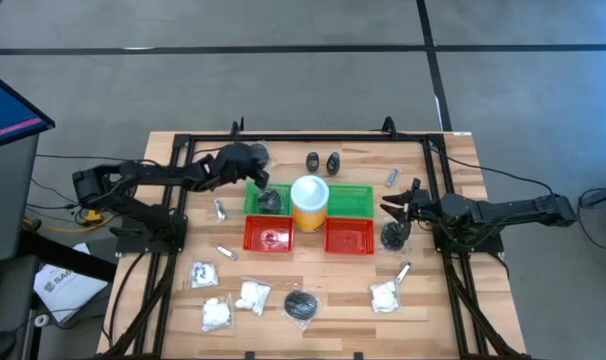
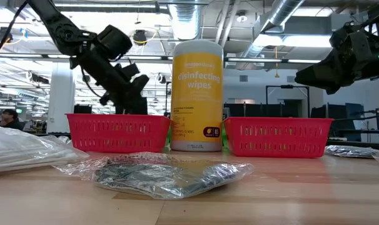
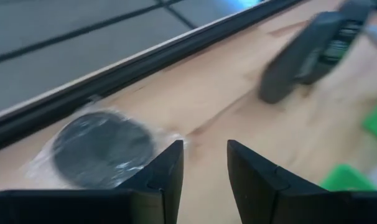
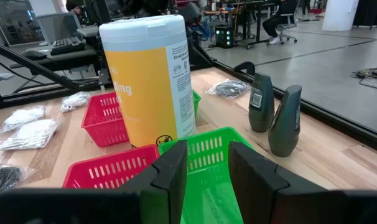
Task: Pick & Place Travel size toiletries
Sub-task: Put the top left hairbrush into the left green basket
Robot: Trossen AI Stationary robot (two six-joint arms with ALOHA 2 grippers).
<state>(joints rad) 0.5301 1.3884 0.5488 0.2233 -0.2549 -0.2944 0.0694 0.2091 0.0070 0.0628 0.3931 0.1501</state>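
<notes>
In the high view, white packets (image 1: 216, 314) are seen at the lower left of the table (image 1: 183, 170), with a dark round pad (image 1: 302, 304) lower centre. The left gripper (image 1: 261, 186) is placed left of centre, over the left green tray (image 1: 251, 200), where a dark pad (image 1: 272, 201) lies. A yellow wipes canister (image 1: 309, 203) stands mid-frame between the green and red trays (image 1: 268, 236). Two black bottles (image 1: 322, 161) are seen above it, and the right gripper (image 1: 391, 208) right of centre, above another pad (image 1: 392, 236).

The left wrist view shows the left fingers (image 3: 167, 174) parted, with nothing between them, and a wrapped pad (image 3: 102, 148) beyond. The right wrist view shows the right fingers (image 4: 171, 174) parted and empty, over a green tray (image 4: 213, 152).

In the low view, a wrapped pad (image 2: 158, 174) fills the foreground.
</notes>
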